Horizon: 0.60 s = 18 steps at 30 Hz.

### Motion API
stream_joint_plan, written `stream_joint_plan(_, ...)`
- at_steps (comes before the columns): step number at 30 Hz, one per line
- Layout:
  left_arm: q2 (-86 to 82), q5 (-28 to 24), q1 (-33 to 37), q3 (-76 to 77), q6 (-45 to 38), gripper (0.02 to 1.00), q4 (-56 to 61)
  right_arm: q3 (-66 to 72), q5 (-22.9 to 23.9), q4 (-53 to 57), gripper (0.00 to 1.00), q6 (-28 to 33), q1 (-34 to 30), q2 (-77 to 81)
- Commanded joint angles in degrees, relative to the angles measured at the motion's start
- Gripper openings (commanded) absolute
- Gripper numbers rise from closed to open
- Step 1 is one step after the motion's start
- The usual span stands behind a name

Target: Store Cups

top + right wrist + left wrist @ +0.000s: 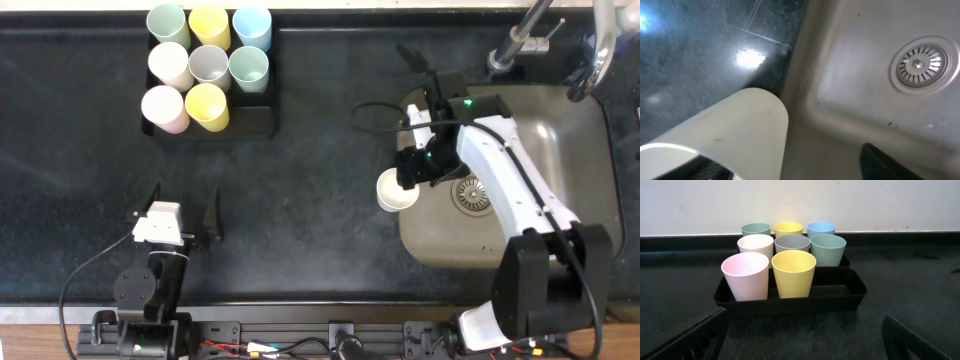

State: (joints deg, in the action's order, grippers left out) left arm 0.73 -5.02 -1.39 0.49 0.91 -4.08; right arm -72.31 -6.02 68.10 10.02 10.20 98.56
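1. Left claw [182, 210] hangs wide open, low over the dark speckled surface [320, 230], pointed at the tray.
2. Right claw [412, 168] is closing on a cream plastic cup [396, 190] at the left rim of the stainless steel sink [560, 130].
3. Farthest back, a black plastic tray [255, 125] on the surface carries eight upright pastel plastic cups [209, 63], packed touching in rows.

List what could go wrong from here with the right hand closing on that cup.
1. The right hand is closing on the white cup at the edge of the sink; a slip may drop it in.
2. The tray has one free slot, beside the front yellow cup; a sloppy placement could knock its neighbours.
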Motion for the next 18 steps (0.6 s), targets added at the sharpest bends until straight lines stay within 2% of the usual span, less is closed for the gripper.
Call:
stream_joint_plan(1, -0.57, -0.92, -0.07, -0.04, -0.07, 1.0, -0.2, -1.44, -0.55, -0.22, 0.562, -0.13, 0.39, 0.59)
stream_joint_plan(5, -0.57, -0.92, -0.07, -0.04, -0.04, 1.0, -0.2, -1.44, -0.57, 0.22, 0.369, -0.15, 0.39, 0.59)
stream_joint_plan(10, -0.57, -0.92, -0.07, -0.04, -0.04, 1.0, -0.2, -1.44, -0.59, 0.7, 0.301, -0.2, 0.5, 0.59)
stream_joint_plan(12, -0.57, -0.92, -0.07, -0.04, -0.07, 1.0, -0.2, -1.44, -0.63, 0.68, 0.24, -0.42, 0.92, 0.59)
stream_joint_plan(14, -0.57, -0.92, -0.07, -0.04, -0.04, 1.0, -0.2, -1.44, -0.66, 0.63, 0.137, -0.66, 1.36, 0.59)
stream_joint_plan(18, -0.57, -0.92, -0.07, -0.04, -0.04, 1.0, -0.2, -1.46, -1.16, 0.22, 0.064, -0.76, 2.03, 0.59)
